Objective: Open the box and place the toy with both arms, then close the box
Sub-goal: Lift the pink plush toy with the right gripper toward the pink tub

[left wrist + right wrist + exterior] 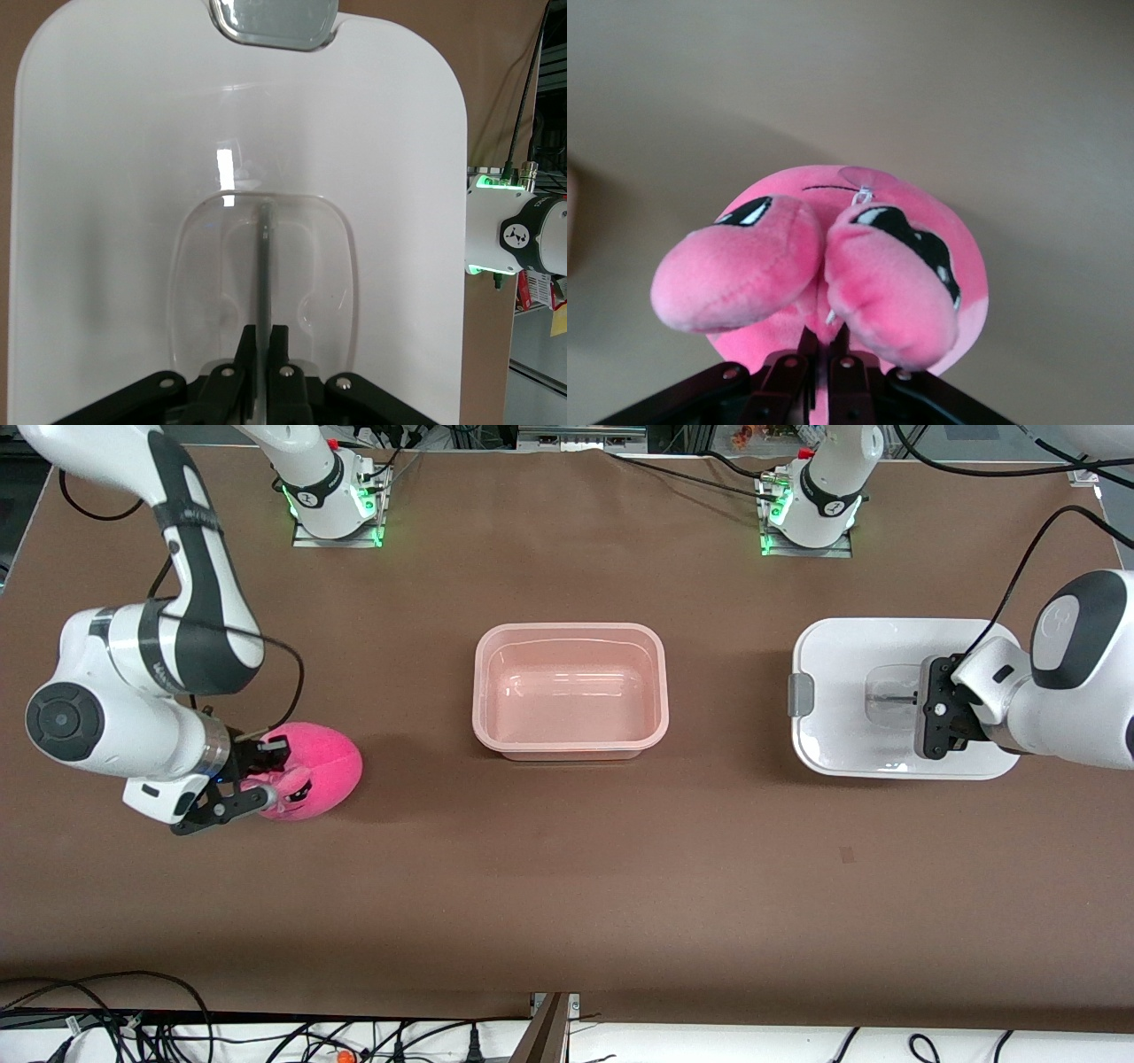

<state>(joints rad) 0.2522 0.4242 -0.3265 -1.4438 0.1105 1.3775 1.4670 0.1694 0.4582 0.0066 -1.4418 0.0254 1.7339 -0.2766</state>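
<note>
Left pincer [920, 710]: I see it pressed together on the thin bar of the clear handle [263, 266] in the middle of the lid [842, 655]. The grip at the centre should keep the lid level, in my judgement.
Lid: white, with a grey clip [801, 694] on its side. It is apart from the tub, toward the left arm's end of the tabletop [567, 868]. I cannot tell if it rests on the tabletop or hangs just above it.
Tub [571, 691]: pale pink, with rounded corners, open and with nothing inside. It stands in the middle of the tabletop, between the two arms, so each arm can reach it.
Right pincer [266, 775]: it pinches the toy [323, 766] low on the body, between the two lighter pink feet [740, 270], as the right wrist view shows. I think a soft plush needs such a deep pinch.
Toy: hot pink, round like an egg, with dark eye marks. It is near the right arm's end of the tabletop, well apart from the tub.
Progress: I judge the box is already opened; the toy is not yet in the tub.
</note>
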